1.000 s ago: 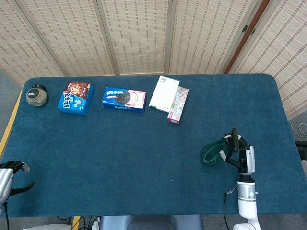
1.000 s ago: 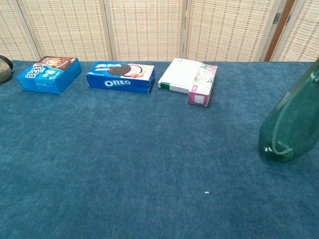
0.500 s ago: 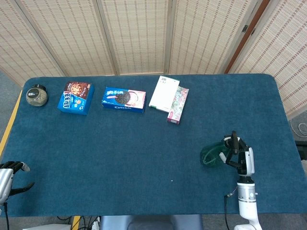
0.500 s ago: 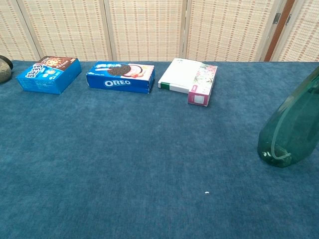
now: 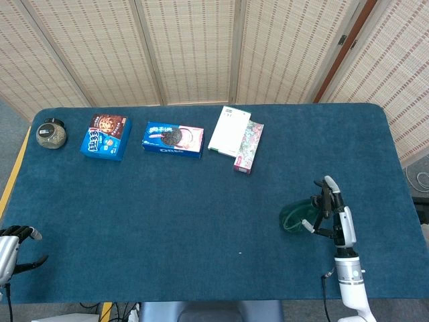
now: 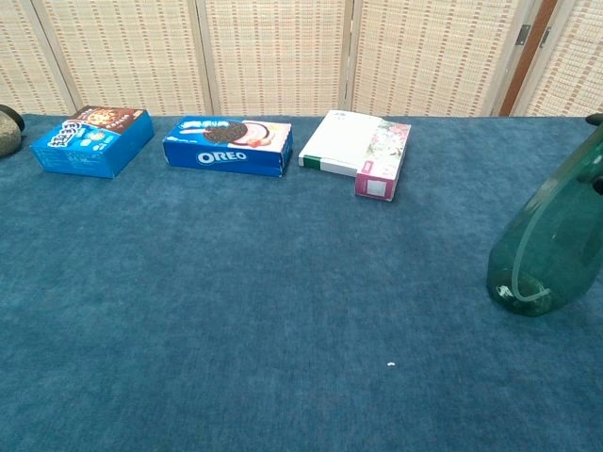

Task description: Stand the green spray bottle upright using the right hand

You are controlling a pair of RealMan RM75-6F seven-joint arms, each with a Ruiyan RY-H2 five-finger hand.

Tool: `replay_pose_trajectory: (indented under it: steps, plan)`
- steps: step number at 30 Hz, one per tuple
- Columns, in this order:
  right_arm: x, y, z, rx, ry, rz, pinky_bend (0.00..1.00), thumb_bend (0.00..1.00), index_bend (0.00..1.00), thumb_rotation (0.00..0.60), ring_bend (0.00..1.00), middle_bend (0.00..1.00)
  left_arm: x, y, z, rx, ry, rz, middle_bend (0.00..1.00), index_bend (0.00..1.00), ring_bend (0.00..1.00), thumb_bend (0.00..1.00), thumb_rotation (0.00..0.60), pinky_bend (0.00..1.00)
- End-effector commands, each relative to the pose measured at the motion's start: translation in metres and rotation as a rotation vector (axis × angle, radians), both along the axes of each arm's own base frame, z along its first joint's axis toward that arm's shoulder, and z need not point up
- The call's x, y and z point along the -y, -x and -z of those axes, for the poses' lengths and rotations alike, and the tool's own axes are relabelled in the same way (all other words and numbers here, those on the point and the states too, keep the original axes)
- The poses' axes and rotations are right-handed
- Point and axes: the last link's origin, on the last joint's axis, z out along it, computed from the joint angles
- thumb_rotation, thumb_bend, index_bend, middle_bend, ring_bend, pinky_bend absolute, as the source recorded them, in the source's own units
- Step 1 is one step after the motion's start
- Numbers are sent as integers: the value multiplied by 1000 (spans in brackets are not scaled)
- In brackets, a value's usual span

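Woven cane screens stand behind the dark blue carpeted bench (image 5: 167, 208), where a translucent green spray bottle (image 6: 551, 245) sits near the right front edge, base on the cloth and body upright. The white right hand (image 5: 330, 213) is beside the bottle's upper part with fingers spread around it; whether they grip it cannot be told. At the front left corner the left hand (image 5: 15, 245) rests with fingers apart, holding nothing.
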Motion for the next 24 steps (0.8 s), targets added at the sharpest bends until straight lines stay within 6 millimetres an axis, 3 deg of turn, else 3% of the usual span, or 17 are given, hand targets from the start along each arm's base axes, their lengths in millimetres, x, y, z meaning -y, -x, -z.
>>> replay_pose_trajectory:
  steps: [1,14,24]
  plan:
    - [0,-1,-3,-10,-1,-3,304,0,32,600,11,134,0,0,0,0,1,0,474,483,362,0,600,390]
    - [-7,-9,-25,-83,32,-23,295,0,0,600,0,58,-6,-3,0,5,9,12,474,483,362,0,600,390]
    - [-14,-23,-66,-304,60,-59,295,0,0,600,0,40,-13,-10,-2,31,38,32,474,483,363,0,600,390]
